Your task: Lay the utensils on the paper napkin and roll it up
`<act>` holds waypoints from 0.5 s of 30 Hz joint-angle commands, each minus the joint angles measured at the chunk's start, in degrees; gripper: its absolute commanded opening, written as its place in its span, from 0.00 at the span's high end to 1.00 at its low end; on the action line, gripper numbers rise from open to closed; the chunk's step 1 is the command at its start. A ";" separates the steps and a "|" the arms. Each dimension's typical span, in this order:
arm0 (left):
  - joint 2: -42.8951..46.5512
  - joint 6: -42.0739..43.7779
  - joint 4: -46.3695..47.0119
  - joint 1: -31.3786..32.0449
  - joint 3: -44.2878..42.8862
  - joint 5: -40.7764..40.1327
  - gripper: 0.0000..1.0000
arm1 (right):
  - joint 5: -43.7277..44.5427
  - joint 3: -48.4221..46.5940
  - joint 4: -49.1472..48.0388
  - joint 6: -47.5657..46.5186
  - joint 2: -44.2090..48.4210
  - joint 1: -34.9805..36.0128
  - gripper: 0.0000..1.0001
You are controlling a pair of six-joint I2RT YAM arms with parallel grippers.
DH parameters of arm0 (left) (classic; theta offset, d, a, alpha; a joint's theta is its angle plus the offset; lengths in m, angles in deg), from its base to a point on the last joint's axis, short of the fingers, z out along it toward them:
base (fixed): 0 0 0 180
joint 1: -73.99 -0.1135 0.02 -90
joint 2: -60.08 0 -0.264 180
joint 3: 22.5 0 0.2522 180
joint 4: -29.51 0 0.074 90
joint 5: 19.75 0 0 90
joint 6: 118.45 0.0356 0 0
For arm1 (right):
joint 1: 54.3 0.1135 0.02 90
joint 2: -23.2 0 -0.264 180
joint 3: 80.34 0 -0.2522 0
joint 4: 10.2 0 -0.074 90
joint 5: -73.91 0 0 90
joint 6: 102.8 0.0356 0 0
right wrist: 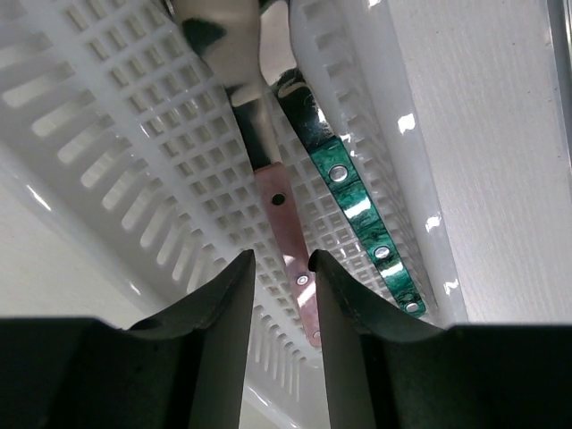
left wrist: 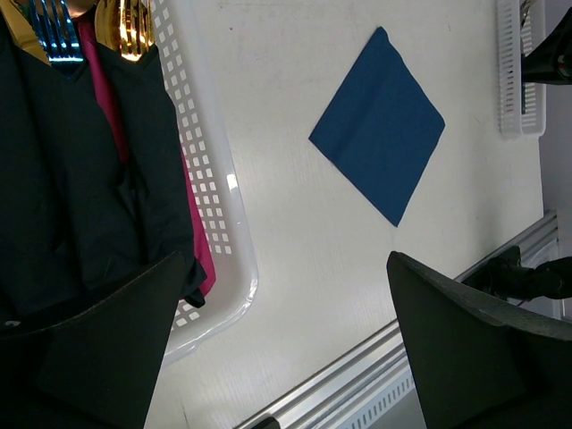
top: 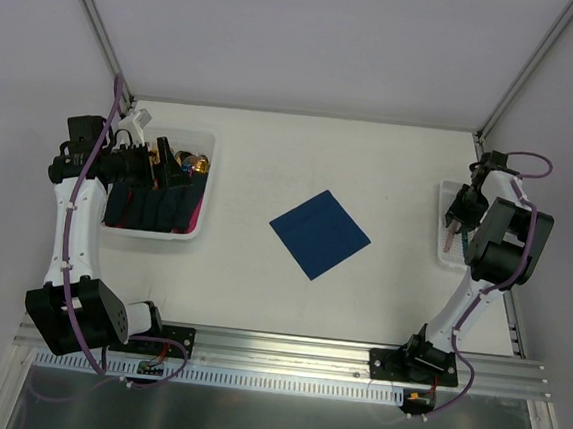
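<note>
The dark navy paper napkin [top: 320, 234] lies flat as a diamond in the middle of the table, with nothing on it; it also shows in the left wrist view [left wrist: 380, 125]. Two utensils lie in the white basket [right wrist: 116, 107] at the right: one with a pink riveted handle [right wrist: 288, 228] and one with a green marbled handle [right wrist: 357, 206], both with shiny metal upper parts. My right gripper [right wrist: 281, 259] hangs inside this basket [top: 442, 250], jaws narrowly apart, straddling the pink handle's end. My left gripper [left wrist: 284, 259] is wide open and empty over the left basket's right part.
A white perforated basket [top: 209, 183] at the left holds several dark blue napkin rolls [top: 152, 208] with gold and coloured cutlery heads [top: 196, 161] and a magenta cloth [left wrist: 107, 98]. An aluminium rail [top: 285, 350] runs along the table's near edge.
</note>
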 commanded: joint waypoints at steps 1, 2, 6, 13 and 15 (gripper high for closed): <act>-0.01 -0.46 0.63 -0.41 -1.59 2.23 0.01 | 1.05 -1.34 0.16 -0.82 -1.52 -0.76 0.64; -0.01 -0.46 0.55 -0.41 -1.59 2.32 0.01 | 0.96 -1.34 0.16 -0.82 -1.69 -0.76 0.64; 0.07 -0.46 0.55 -0.41 -1.59 2.23 0.01 | 0.61 -0.82 -0.37 -0.82 -1.96 -0.85 0.66; -0.01 -0.46 0.63 -0.41 -1.50 2.32 0.01 | -0.18 0.42 -1.78 -1.00 0.06 -0.85 0.69; 0.07 -0.55 0.63 -0.41 -1.50 2.32 0.01 | -0.18 0.33 -1.60 -0.91 0.15 -0.85 0.74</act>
